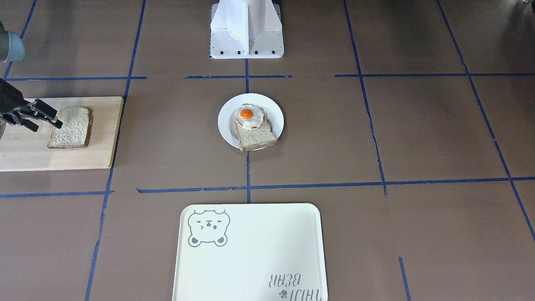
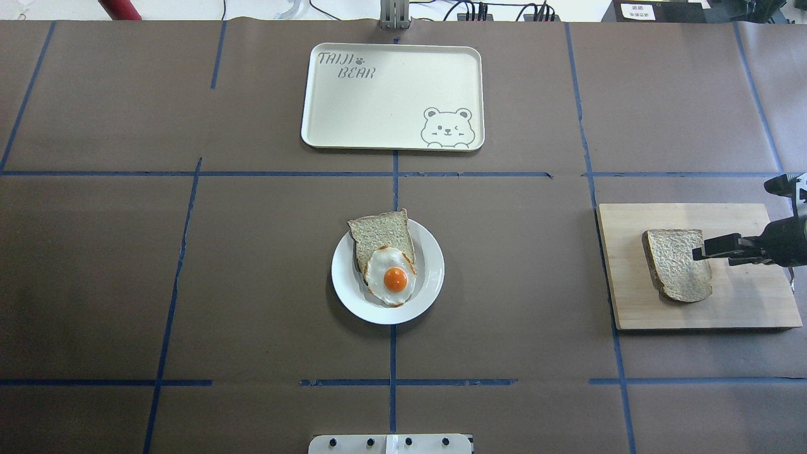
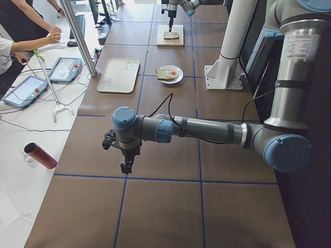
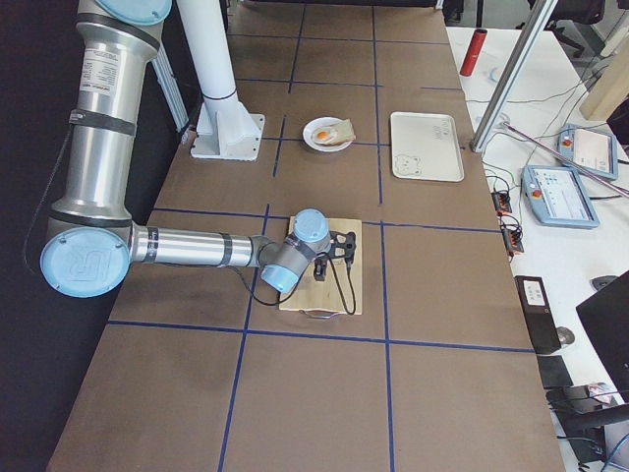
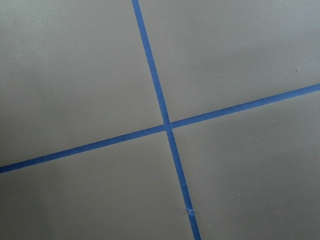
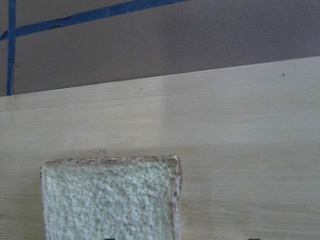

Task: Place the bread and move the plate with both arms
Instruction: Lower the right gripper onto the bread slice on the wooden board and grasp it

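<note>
The bread (image 2: 678,265), a plain tan wholemeal slice with a brown crust, lies flat on a pale rectangular wooden cutting board (image 2: 744,309) at the table's end on the robot's right. It is well apart from the small round white plate (image 2: 430,277) at the centre, which bears a like slice (image 2: 381,230) topped with a fried egg. We read the bread's long axis as running toward and away from the robot's base, domed end nearer the base. The black two-finger right gripper (image 2: 711,253) is by far the nearer one. It hangs over the slice's outer side with its jaws parted and nothing between them, one finger above the crust, the other above bare board. So the bread lies toward the table's centre from the jaws, and we judge they must shift that way to straddle it. Whether the tips touch anything we cannot tell. The left gripper (image 3: 125,165) hovers over bare brown table (image 5: 225,60) at the opposite end, and we cannot tell how its jaws stand.
</note>
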Controlling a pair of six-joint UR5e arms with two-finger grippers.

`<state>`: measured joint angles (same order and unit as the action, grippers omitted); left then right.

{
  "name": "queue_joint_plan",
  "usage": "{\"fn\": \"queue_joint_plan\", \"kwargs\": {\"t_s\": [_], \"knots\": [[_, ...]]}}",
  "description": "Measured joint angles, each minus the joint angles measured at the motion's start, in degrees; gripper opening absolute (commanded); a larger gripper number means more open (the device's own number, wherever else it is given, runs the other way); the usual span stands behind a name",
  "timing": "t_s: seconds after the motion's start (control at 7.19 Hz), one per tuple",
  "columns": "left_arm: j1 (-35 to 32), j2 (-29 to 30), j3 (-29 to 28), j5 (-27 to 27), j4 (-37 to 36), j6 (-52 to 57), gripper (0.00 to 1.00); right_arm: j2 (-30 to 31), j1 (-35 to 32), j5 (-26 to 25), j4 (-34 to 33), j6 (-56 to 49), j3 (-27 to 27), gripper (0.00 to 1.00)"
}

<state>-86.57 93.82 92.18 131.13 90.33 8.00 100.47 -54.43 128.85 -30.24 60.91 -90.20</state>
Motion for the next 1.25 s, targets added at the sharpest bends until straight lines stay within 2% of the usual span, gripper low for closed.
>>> {"fn": "queue_joint_plan", "kwargs": {"t_s": [0.28,0.56,0.83,0.97,1.11,1.25], "knots": [[0.00,-0.03,-0.18,-0.03,0.02,0.02,1.00,-0.23,0.25,0.07,0.00,0.00,-0.15,0.74],[0.00,-0.07,-0.37,-0.02,0.02,0.02,1.00,-0.32,0.46,0.20,0.01,0.02,-0.49,0.71],[0.00,-0.15,-0.45,-0.08,0.02,0.02,1.00,-0.46,0.92,0.20,0.01,0.07,-0.64,0.60],[0.00,-0.18,-0.46,-0.08,0.02,0.06,1.00,-0.60,1.16,0.14,0.01,0.08,-0.67,0.42],[0.00,-0.20,-0.45,-0.09,0.00,0.08,1.00,-0.67,1.35,0.06,0.00,0.09,-0.67,0.19],[0.00,-0.21,-0.45,-0.09,-0.02,0.08,1.00,-0.69,1.42,0.04,0.03,0.05,-0.67,0.02]]}}
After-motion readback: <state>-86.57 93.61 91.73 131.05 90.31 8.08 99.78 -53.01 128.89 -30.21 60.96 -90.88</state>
